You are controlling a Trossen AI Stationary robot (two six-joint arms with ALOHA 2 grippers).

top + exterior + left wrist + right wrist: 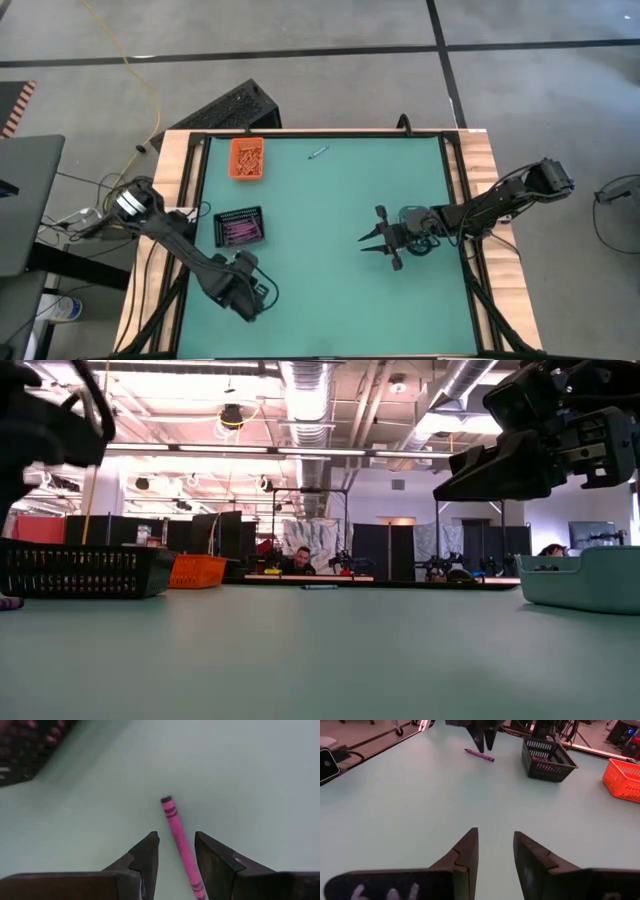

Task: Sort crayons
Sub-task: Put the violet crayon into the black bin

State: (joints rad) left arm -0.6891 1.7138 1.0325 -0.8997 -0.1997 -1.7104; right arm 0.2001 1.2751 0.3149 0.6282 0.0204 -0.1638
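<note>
Closest to the left wrist camera, the left hand [176, 851] hangs over the green table [260, 780] with its two dark fingers [146, 855] spread, and a pink crayon [179, 840] lies flat on the table in the gap between them; it is a thin stick with a darker, blunt end and two dark bands just behind that end, its far end pointing away from the hand, and whether the fingers touch it cannot be told. From above, this left hand [243, 292] sits near the table's front left part. Just beyond it stands a black mesh basket [240, 227] holding more pink and purple crayons [241, 232] lying in a loose layer. The right hand [375, 243] hovers over the middle right of the table, its fingers [465, 851] parted and holding nothing, beside a pale teal tray [580, 580]. Farther back, near the table's rear edge, an orange basket [247, 160] carries a heap of orange crayons [248, 155], and to its right a single blue crayon [318, 153] lies alone on the bare green surface, tilted slightly. In the room beyond the table, a person [300, 560] sits at a distant bench.
</note>
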